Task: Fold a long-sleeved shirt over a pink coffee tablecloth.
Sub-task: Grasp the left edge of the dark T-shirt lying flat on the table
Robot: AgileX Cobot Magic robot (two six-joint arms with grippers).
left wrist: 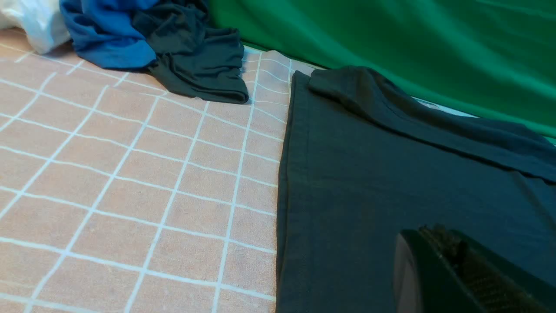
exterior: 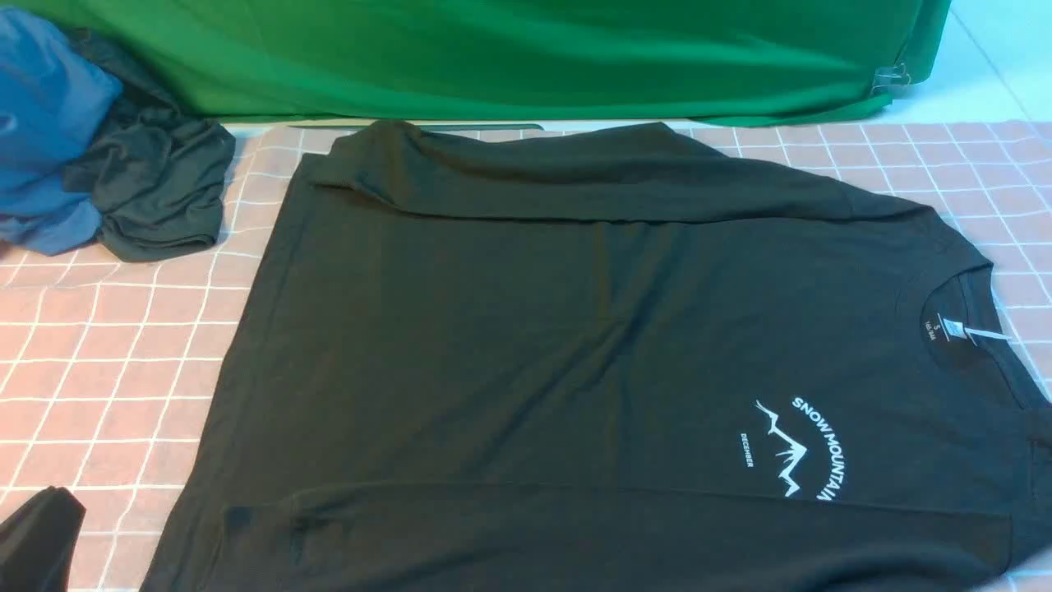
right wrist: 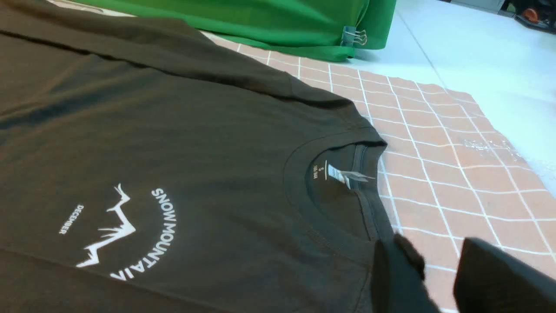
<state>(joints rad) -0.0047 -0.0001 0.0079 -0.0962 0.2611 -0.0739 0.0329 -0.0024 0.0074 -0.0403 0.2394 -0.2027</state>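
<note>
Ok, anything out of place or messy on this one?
Only the far left corner: a blue garment and a dark grey-green garment lie crumpled in a heap on the pink tablecloth. The black shirt lies flat, sleeves folded in.

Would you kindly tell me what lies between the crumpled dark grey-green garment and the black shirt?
Only bare pink tablecloth lies between the dark garment and the long-sleeved shirt, shown best in the left wrist view.

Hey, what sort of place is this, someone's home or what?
Probably a staged robot test bench, not a home: a green backdrop held by a binder clip, a pink tablecloth spread flat, and spare clothes piled beside the shirt laid out for folding.
</note>
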